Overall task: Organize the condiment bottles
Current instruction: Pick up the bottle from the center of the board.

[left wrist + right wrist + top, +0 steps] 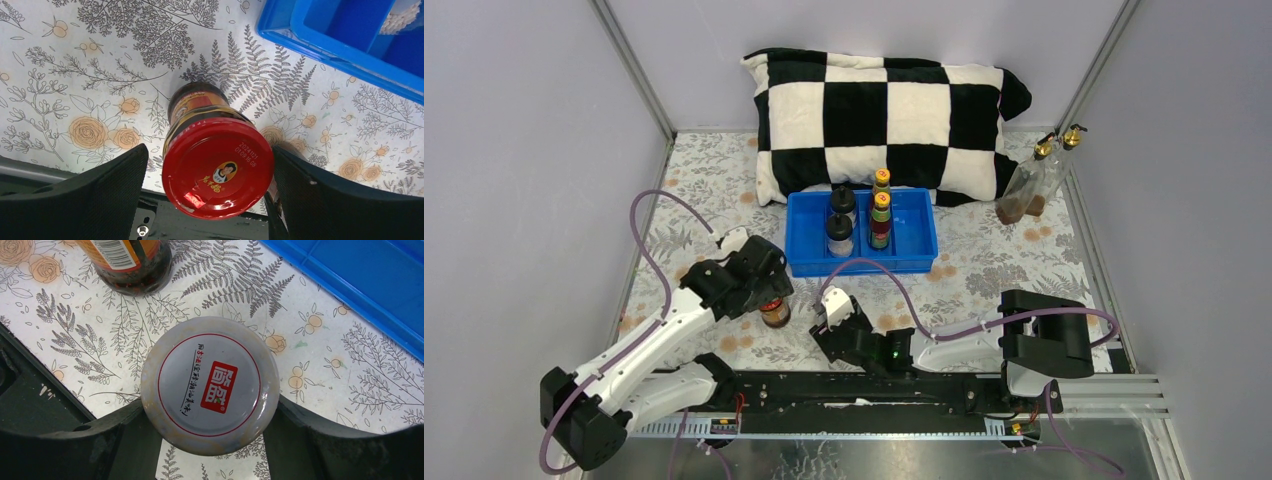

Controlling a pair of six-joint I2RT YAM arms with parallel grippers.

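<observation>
**Step in hand (judged):** the two jars in front of the tray (864, 268) are being picked up to go into it.

**Left gripper** (210, 151): released. Its fingers (100, 192) straddle the red-lidded jar (218, 172), which stands upright on the counter (984, 270) near the tray's front left corner. One finger sits close against the lid and the other shows a gap. The gripper should be centred before it closes, or the jar may be pushed over.

**Right gripper** (210, 407): clenched on the white-lidded jar (210, 390), both fingers against the lid, just in front of the tray. It cannot be told whether that jar rests on the counter. It should be lifted clear of the tray wall and set down in a free part of the tray.

**Count:**
- Red-lidded jar: one.
- White-lidded jar: one.
- Black-capped jars (840, 232): two, in the tray.
- Yellow-capped bottles (881, 215): two, in the tray beside them.
- Gold-spouted glass bottles (1034, 180): two, leaning at the far right, well apart from the tray.
- Tray: one.
- Checkered pillow (884, 110): one.
</observation>
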